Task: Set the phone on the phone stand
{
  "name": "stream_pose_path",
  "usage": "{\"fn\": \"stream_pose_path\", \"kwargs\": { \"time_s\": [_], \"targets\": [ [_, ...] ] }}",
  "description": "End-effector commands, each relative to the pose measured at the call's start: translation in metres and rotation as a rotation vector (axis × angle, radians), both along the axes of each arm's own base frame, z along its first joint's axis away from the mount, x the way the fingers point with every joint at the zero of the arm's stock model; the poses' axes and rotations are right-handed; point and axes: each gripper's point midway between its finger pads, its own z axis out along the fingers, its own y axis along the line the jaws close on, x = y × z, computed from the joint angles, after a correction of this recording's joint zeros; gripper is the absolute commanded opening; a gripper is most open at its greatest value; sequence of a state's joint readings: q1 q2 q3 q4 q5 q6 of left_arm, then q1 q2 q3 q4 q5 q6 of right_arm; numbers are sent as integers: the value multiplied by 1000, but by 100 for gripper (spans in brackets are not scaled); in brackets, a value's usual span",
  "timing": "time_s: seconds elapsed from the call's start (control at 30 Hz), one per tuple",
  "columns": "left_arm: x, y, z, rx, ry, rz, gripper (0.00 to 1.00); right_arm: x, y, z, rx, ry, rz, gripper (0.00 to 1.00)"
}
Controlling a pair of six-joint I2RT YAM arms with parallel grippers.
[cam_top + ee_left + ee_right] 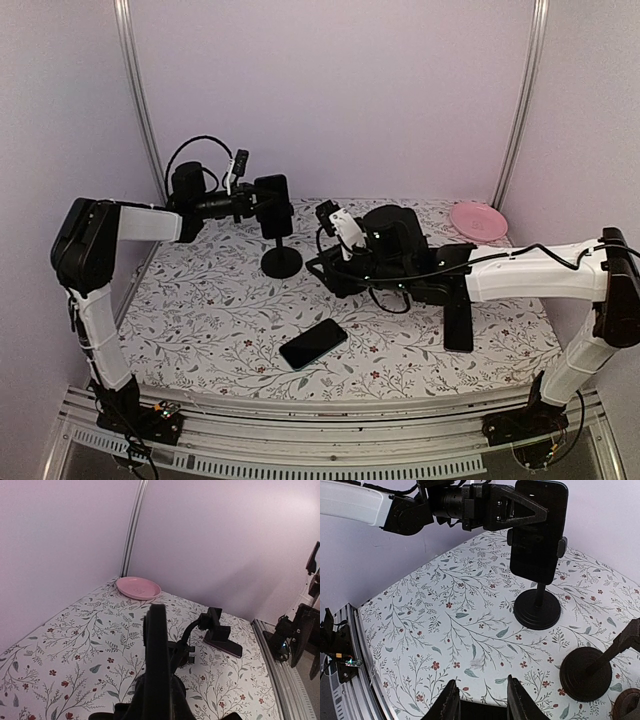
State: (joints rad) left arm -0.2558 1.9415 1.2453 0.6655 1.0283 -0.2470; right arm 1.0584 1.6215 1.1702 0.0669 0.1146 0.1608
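Your phone (313,343) lies flat and at a slant on the worktop (190,330), near the front edge. It is a slim, glossy black slab with rounded corners, apart from both arms, and only the top view shows it whole. Behind it and to the left stands the phone stand (282,262). It is matte black, with a round disc foot, a thin upright stem and a flat rounded cradle with small side clips, best seen from the right wrist. The left end effector (262,202) is clamped tight on that cradle near its top. From its own camera you see the cradle only edge-on, as a thin dark blade. The right end effector (482,682) hovers well above the leaf-and-flower printed cloth, facing the stand. Its fingers are narrowly parted and the phone is visible between them, on the cloth beyond. At the lower right of that view a second round base (585,672) with a slanted rod is cut off by the frame, and the top view hides it under the right wrist. The left wrist view shows a jointed black piece (218,635) resting on the cloth, and you cannot make out what it is. A smooth pink plate (478,220) sits in the far right corner.
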Motion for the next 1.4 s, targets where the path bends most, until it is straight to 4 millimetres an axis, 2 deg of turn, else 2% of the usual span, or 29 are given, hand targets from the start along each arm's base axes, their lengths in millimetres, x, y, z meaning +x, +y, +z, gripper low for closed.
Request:
{"fn": "stream_pose_path", "kwargs": {
  "time_s": [0.0, 0.13, 0.2, 0.37, 0.47, 0.73, 0.77, 0.9, 0.97, 1.0, 1.17, 1.27, 1.37],
  "targets": [
    [-1, 3, 9, -28, -78, -137, 0, 2, -14, 8, 17, -3, -36, 31],
    [8, 5, -1, -25, -41, -164, 2, 2, -19, 5, 14, 3, -46, 31],
    [10, 5, -4, -22, -35, -167, 17, 2, -21, 5, 12, 4, -49, 31],
    [16, 6, -11, -6, -25, -139, 35, 2, -22, 4, 11, 6, -52, 31],
    [19, 6, -12, -4, -22, -122, 49, 2, -21, 4, 14, 9, -51, 31],
    [20, 10, 8, -3, -70, -71, 86, 2, -20, 5, 12, 10, -47, 32],
    [19, 10, 11, 0, -77, -66, 94, 2, -20, 6, 13, 10, -48, 33],
    [21, 15, 21, 15, -98, -25, 97, 1, -21, 7, 10, 8, -44, 43],
    [23, 20, 19, 22, -91, 4, 97, 1, -22, 8, 10, 7, -46, 49],
    [20, 25, 34, 16, -120, 20, 97, 0, -23, 10, 13, 6, -44, 53],
    [17, 39, 45, 26, -128, 82, 97, -1, -29, 16, 28, 6, -50, 73],
    [16, 53, 49, 28, -131, 166, 97, 1, -37, 21, 43, 11, -68, 93],
    [12, 66, 50, 32, -117, 269, 97, 7, -53, 25, 60, 21, -111, 99]
  ]
}}
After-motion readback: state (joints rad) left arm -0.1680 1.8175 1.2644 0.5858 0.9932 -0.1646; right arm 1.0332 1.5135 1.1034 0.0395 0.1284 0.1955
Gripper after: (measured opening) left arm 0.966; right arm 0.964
